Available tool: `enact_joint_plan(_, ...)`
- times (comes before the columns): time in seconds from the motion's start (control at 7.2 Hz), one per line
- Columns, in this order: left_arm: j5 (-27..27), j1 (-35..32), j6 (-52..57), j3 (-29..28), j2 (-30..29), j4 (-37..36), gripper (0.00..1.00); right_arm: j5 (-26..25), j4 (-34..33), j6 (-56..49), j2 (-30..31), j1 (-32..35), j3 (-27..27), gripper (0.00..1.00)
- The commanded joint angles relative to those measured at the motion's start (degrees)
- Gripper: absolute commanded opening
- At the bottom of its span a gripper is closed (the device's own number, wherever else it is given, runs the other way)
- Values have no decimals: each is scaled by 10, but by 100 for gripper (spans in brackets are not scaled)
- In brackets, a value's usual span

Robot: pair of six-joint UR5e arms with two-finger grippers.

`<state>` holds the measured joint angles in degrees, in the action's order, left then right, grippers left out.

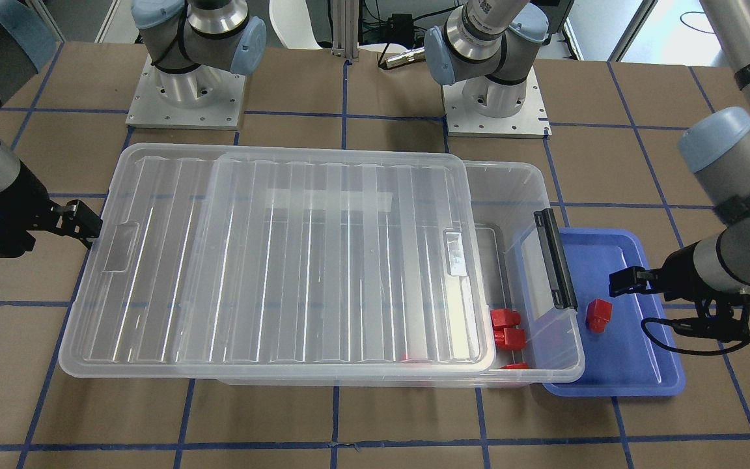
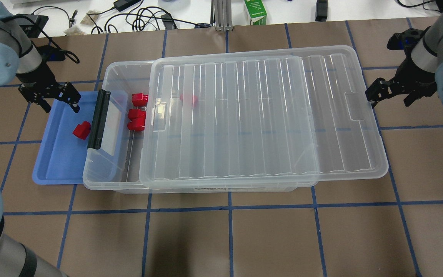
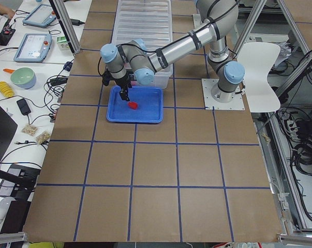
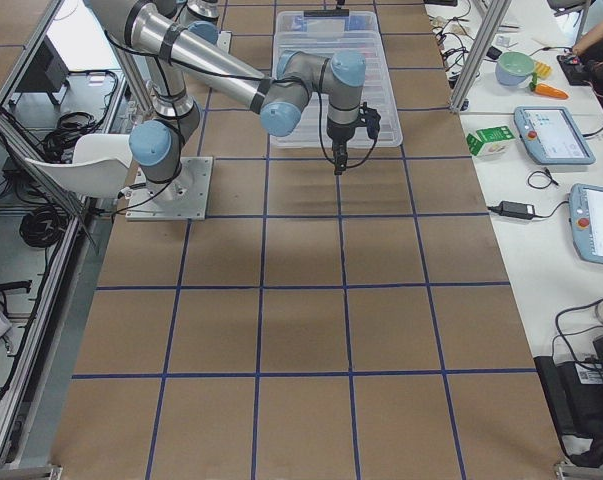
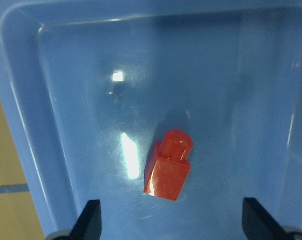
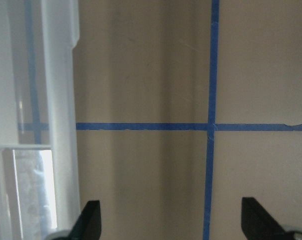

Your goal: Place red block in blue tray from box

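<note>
A red block (image 5: 168,167) lies loose on the floor of the blue tray (image 2: 58,161), also seen from the front (image 1: 598,314). My left gripper (image 2: 60,107) hangs open and empty just above it over the tray; its fingertips (image 5: 90,220) stand wide apart. The clear box (image 2: 110,77) sits beside the tray, its ribbed lid (image 2: 263,115) slid aside so the end by the black clip handle (image 2: 99,119) is uncovered. Several more red blocks (image 2: 137,114) lie in that open end, one under the lid (image 2: 189,99). My right gripper (image 2: 375,94) is open and empty by the lid's far end.
The tray's long side tucks under the box's rim (image 1: 544,195). The lid overhangs the box toward my right gripper (image 1: 79,221). Brown table with blue tape lines (image 6: 211,125) around it. Cables and a green carton (image 2: 255,11) lie beyond the far edge.
</note>
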<state>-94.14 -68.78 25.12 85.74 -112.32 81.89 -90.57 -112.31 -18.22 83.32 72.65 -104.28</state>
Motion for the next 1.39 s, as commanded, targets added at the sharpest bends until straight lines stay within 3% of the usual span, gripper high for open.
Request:
enact_joint_plan(0.0,4,-7,-7,-55,49,101,100,0,-9,42,-3,46,2,100)
enact_joint_plan(0.28,5,-42,-78,-61,96,145,100,0,-9,73,-3,73,2,100)
enact_joint_plan(0.69,49,-133,-208,-44,169,151,100,0,-34,78,-4,101,0,100)
enact_joint_plan(0.97,48,-167,-282,9,198,137,100,0,-36,77,-10,108,0,100)
enact_joint_plan(1.25,47,-171,-281,29,223,141,100,-1,-35,65,-13,104,17,100)
